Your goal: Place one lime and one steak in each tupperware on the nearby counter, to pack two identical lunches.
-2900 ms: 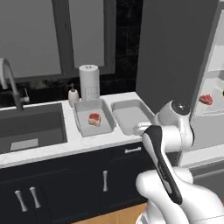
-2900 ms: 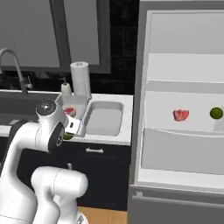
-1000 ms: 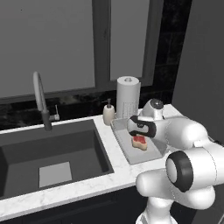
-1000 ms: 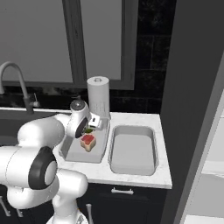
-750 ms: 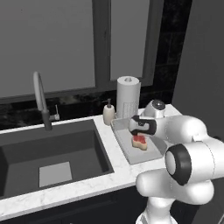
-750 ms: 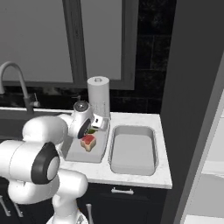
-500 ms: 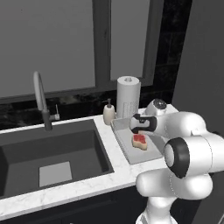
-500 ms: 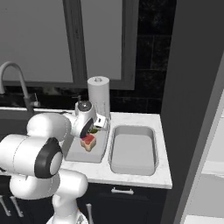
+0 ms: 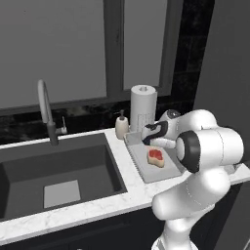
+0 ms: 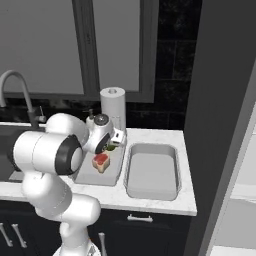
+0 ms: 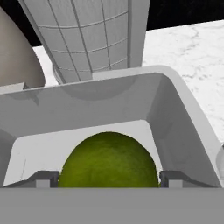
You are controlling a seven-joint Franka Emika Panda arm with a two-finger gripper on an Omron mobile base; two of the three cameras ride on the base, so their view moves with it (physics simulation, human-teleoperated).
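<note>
Since the shallow light-grey tupperware tray [image 11: 175, 113] already holds a red-topped steak block [image 9: 156, 156], the two-finger gripper [image 11: 109, 177] is hovering there with jaws spread. The round dark-green lime [image 11: 108, 162] is sitting between them, not yet released to complete this lunch.

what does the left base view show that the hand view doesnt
Left base view alone: the sink basin, the faucet, the steak lying in the tupperware, and the arm bent over that tray.

Hand view alone: the lime close up, held above the tray floor between the fingertips, which stand apart on either side of it.

Both: the tupperware, the paper towel roll, the soap bottle and the white counter.
</note>
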